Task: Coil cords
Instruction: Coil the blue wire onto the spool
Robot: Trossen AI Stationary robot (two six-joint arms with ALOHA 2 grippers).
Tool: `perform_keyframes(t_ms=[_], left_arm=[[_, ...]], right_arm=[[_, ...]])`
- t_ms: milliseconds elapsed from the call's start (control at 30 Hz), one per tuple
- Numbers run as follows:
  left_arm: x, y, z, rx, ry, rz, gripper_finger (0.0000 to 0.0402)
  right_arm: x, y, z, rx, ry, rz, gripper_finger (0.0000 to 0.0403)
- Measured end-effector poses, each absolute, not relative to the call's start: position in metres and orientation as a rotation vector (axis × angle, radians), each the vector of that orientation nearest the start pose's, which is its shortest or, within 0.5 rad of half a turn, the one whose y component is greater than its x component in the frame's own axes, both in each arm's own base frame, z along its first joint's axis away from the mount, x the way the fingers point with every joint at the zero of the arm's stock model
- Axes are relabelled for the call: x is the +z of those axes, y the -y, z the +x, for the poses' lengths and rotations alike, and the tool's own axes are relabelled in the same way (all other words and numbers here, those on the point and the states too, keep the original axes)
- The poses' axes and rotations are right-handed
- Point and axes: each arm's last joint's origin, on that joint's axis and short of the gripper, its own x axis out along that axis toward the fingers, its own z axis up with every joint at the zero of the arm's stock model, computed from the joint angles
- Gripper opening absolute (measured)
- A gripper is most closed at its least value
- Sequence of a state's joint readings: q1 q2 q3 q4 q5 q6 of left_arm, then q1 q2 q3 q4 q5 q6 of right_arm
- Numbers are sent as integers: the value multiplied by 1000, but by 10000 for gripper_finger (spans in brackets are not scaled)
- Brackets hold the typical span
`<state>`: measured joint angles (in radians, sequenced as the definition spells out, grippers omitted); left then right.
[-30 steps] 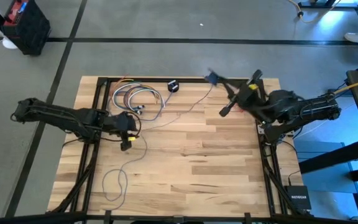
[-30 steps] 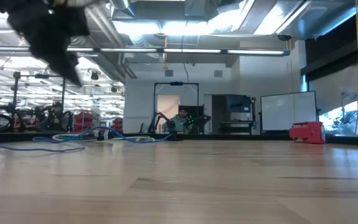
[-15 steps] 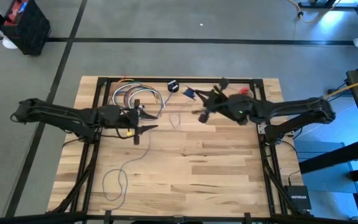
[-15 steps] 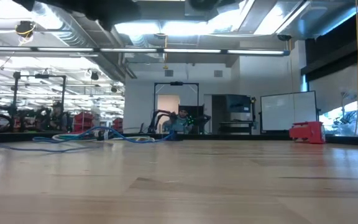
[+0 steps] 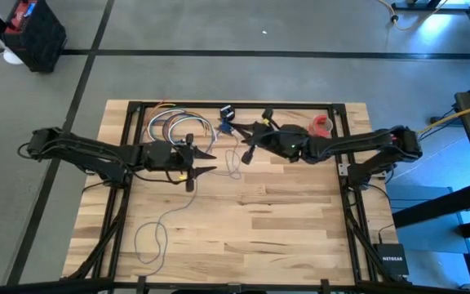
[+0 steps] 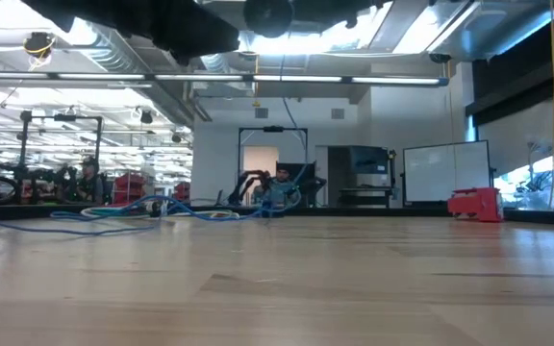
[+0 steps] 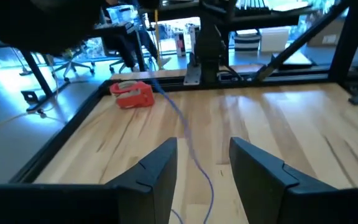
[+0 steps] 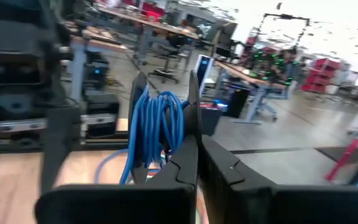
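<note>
- Lavender-blue thin cord [image 5: 166, 222] runs across the pale wooden table [image 5: 284, 229] from below my left gripper [image 5: 205, 161], where it lies in loose loops, up to my right gripper [image 5: 233, 131].
- My left gripper's two dark fingers [image 7: 156, 169] stand apart with nothing between them; the cord [image 7: 191, 152] passes just ahead of them.
- My right gripper is pinched shut on a blue bunch of the cord [image 8: 157, 127].
- Beyond my right arm lies a small red tool [image 5: 323, 125].
- Beside my left gripper sits a bundle of multicoloured looped wires [image 5: 175, 126].
</note>
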<state>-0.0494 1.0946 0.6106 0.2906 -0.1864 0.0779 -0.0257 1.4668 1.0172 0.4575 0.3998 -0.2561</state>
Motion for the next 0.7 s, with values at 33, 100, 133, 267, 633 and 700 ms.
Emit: perform_keyframes(t_ms=[33,100,133,267,633,700], left_arm=[[259,6,238,131,-191,83,141],[260,6,239,133,-176,61,141],[261,6,239,134,-164,51,141],[258,7,247,136,-142,28,141],[247,11,275,62,-181,16,141],[245,12,278,43,-190,-7,141]], right_arm=[[312,20,336,-411,-44,-242,10],[307,19,340,-395,-49,-237,10],[304,19,342,-394,-58,-237,10],[289,14,350,-375,-106,-246,10],[282,9,354,-378,-140,-273,10],[282,9,354,-372,-139,-273,10]])
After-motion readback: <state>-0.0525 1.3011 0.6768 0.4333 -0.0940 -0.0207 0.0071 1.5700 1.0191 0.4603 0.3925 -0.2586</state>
